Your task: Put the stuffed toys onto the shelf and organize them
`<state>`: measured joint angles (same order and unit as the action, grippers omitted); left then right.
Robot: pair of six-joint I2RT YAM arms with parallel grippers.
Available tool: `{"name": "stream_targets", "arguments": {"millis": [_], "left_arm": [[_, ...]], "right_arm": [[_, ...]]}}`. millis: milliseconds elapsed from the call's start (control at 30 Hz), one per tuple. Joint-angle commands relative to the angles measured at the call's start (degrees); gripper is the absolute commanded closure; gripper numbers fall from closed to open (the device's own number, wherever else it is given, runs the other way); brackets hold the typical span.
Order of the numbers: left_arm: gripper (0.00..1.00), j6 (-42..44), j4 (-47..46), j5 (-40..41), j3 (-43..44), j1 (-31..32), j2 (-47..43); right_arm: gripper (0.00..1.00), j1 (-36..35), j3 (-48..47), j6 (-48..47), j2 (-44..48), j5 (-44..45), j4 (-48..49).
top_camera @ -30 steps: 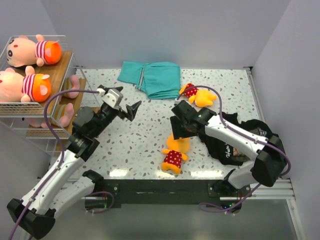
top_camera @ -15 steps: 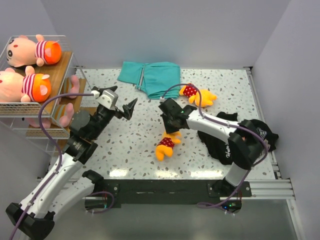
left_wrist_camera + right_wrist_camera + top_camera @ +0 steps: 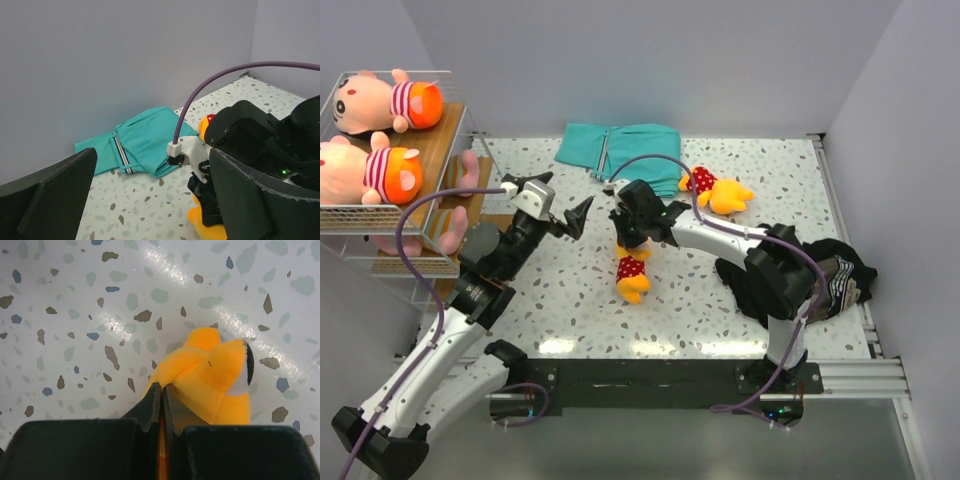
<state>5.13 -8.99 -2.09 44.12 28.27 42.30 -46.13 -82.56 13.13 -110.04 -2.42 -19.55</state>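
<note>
**While the left hand waits wide open, the right hand pinches an orange doll at mid-worktop**

Reaching to the left from its own base, the right arm lies stretched out low over the worktop [image 3: 570,295], its elbow bent above the black garment [image 3: 825,275] at the near right. The right hand [image 3: 625,248] points down and toward the near edge. Its fingers [image 3: 152,402] are pressed fully together on a fold of the orange doll [image 3: 632,278]. The doll's red dotted dress sits just below the hand and its orange end points to the near side. Whether the doll rests on the worktop or hangs just above it cannot be told.

The left arm rises from the near left and leans toward the middle. The left hand [image 3: 563,208] hovers with its fingers spread as wide as they go, holding nothing, near the right hand and facing it.

At the far left stands the shelf [image 3: 448,140]. Its top tier holds two pink dolls [image 3: 385,100] lying side by side. Both are striped and lie the same way. Pink plush legs [image 3: 455,228] show on a lower tier, the rest being hidden.

A second orange doll [image 3: 718,190] lies on the worktop at the far right of middle, just beside the teal cloth [image 3: 625,155], which is spread near the far wall.
</note>
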Motion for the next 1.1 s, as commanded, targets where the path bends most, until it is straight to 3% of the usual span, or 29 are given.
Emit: {"name": "stream_targets", "arguments": {"millis": [0,333,400,433,533,567,633,667,733,900,933,1067], "left_arm": [[0.00,-0.1,-3.5,0.3,-0.2,0.1,-0.2],[0.00,-0.3,-3.1,-0.2,0.0,0.1,0.2],[0.00,-0.1,-3.1,0.2,0.0,0.1,0.1],[0.00,-0.1,-3.0,0.3,0.0,0.1,0.1],[0.00,0.1,-3.0,0.6,0.0,0.1,0.0],[0.00,0.1,-3.1,0.5,0.0,0.1,0.1],[0.00,0.0,-3.0,0.4,0.0,0.1,0.0],[0.00,0.1,-3.0,0.5,0.0,0.1,0.0],[0.00,0.0,-3.0,0.7,-0.1,0.1,-0.2],[0.00,-0.2,-3.2,0.5,-0.2,0.1,-0.4],[0.00,-0.4,-3.4,0.5,-0.2,0.1,-0.4],[0.00,-0.6,-3.6,0.5,-0.3,0.1,-0.4]], "right_arm": [[1.00,-0.1,4.5,-0.5,5.2,-2.6,12.9],[1.00,0.9,15.6,9.2,4.1,-8.7,39.7],[0.98,0.8,14.8,9.6,3.2,-7.9,40.5],[0.96,0.9,13.8,9.7,2.7,-7.0,39.7],[0.72,1.6,11.4,8.7,1.3,-3.9,36.2],[0.68,1.7,10.9,7.8,1.8,-4.0,34.7],[0.57,1.7,10.5,2.7,3.5,-3.9,31.0],[0.46,1.7,10.5,0.3,4.5,-3.8,29.4],[0.41,1.7,11.2,-6.7,7.6,-3.4,25.9],[0.40,1.4,15.8,-20.4,13.1,-5.5,24.7],[0.41,0.9,16.6,-22.5,13.6,-9.6,24.6],[0.39,-3.5,19.5,-33.0,17.2,-11.0,21.4]]}}
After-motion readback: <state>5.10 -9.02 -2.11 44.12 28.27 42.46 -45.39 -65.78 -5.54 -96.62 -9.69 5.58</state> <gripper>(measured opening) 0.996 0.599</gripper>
